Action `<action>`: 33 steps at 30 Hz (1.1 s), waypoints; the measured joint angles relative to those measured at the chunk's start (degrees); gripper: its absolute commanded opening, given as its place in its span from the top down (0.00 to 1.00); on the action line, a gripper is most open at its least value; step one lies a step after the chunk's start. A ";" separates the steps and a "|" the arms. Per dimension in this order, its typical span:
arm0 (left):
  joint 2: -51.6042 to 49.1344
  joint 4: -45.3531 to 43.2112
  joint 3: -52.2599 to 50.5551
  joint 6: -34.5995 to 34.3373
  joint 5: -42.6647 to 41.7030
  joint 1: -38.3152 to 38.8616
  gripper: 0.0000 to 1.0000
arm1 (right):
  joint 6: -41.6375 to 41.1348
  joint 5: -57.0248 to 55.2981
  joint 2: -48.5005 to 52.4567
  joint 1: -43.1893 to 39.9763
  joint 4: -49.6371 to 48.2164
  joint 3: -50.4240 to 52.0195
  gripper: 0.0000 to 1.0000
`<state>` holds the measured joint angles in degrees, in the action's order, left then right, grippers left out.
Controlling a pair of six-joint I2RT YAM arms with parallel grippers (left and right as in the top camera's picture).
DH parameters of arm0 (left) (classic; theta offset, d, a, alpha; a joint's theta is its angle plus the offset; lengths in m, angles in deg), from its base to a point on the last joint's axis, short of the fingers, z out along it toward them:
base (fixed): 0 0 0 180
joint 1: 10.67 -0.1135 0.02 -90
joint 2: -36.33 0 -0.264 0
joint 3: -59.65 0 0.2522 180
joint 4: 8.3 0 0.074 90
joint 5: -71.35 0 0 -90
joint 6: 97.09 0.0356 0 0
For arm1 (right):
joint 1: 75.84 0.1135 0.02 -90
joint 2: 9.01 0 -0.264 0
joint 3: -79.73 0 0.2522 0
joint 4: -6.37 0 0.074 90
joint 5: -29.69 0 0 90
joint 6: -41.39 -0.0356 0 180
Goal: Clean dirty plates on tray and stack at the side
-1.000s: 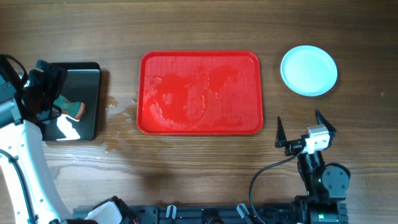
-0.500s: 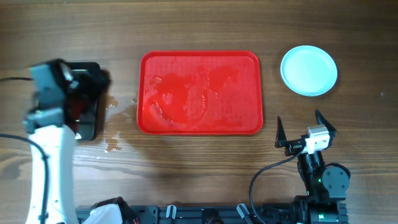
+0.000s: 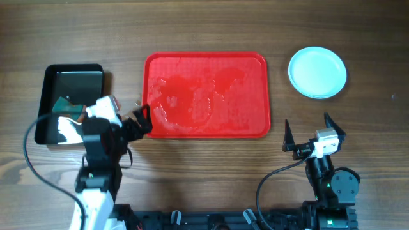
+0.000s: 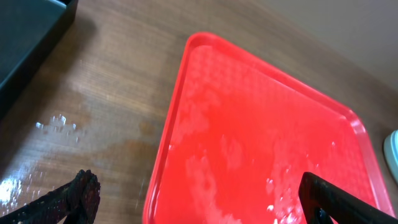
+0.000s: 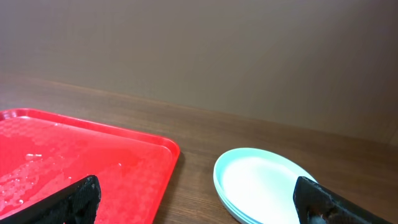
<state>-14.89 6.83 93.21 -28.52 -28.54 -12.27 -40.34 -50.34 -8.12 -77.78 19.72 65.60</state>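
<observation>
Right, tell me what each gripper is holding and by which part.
Nothing is held. The left gripper is open and empty by the tray's left rim. The right gripper is open and empty, apart from the stacked plates.

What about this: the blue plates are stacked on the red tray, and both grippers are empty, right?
No. The overhead view shows the plates stacked on the table beside the tray, not on it. The left gripper and right gripper are empty.

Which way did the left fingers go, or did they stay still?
Yes, they moved. The left fingers swung right, off the black tray, and now sit open at the red tray's left edge.
</observation>
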 measured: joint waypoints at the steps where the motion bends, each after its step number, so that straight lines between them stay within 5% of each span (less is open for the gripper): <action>1: 3.58 -0.85 -3.74 0.20 0.15 0.00 0.00 | -0.02 0.00 0.00 0.00 0.00 0.00 0.00; 33: 47.47 2.78 -19.10 2.75 7.08 4.68 0.00 | 0.00 0.00 0.00 0.00 0.00 0.00 0.00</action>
<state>32.58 9.60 74.10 -25.77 -21.46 -7.60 -40.34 -50.34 -8.12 -77.78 19.72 65.60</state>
